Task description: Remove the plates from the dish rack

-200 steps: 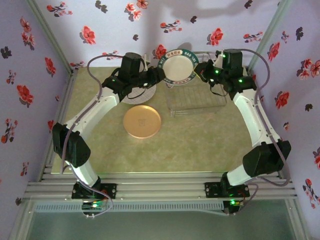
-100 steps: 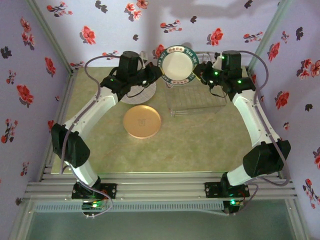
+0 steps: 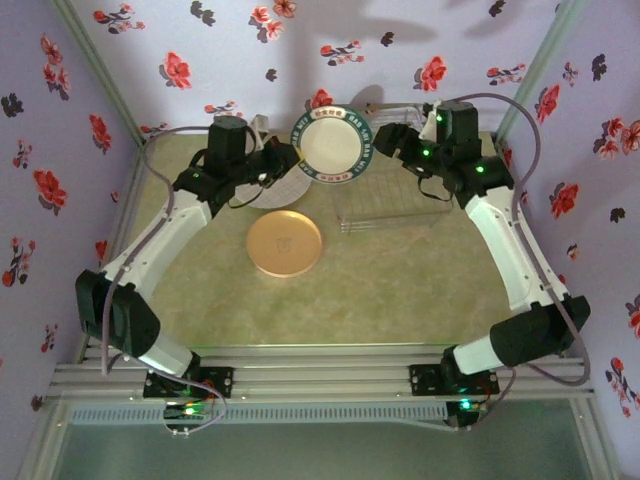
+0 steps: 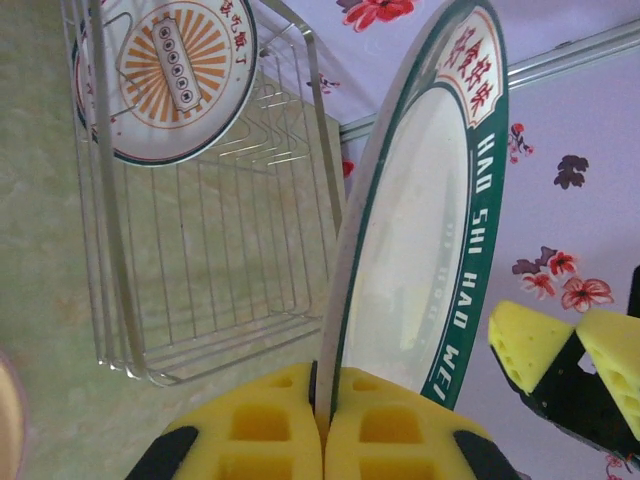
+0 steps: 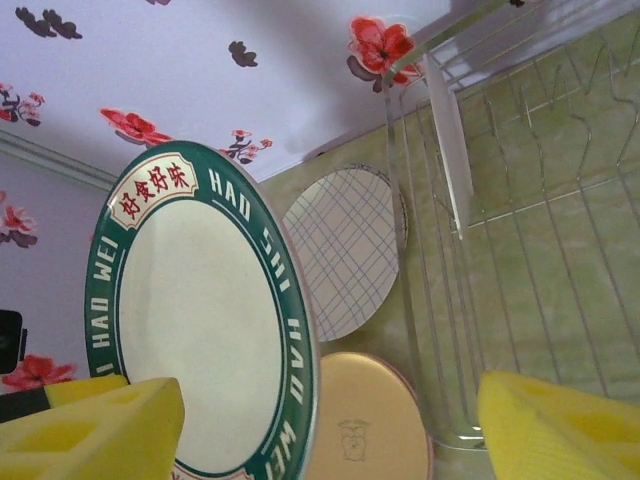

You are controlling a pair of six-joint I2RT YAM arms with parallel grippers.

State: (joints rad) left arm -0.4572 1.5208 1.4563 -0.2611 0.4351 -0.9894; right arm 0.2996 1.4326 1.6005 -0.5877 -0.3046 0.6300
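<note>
Floral-walled cell, green tabletop (image 3: 400,290): right end effector (image 4: 568,362) has just sprung apart, leaving the green-rimmed plate (image 3: 331,146) clamped on edge in the left end effector (image 4: 322,420), aloft beside the dish rack (image 3: 390,205); handover looks done, set-down next. Left wrist view gives a sunburst plate (image 4: 165,75) standing in the rack, which the top view does not resolve.

A pale green marbled tabletop (image 3: 400,290) is carrying three things directly on its surface. A round orange-yellow plate (image 3: 284,243) is lying flat near the middle. A round pale plate crossed with thin grid lines (image 5: 345,250) is lying just behind it, toward the back wall. A rectangular rack of thin silver wire (image 3: 400,205) is sitting to their right, close beside both plates.
</note>
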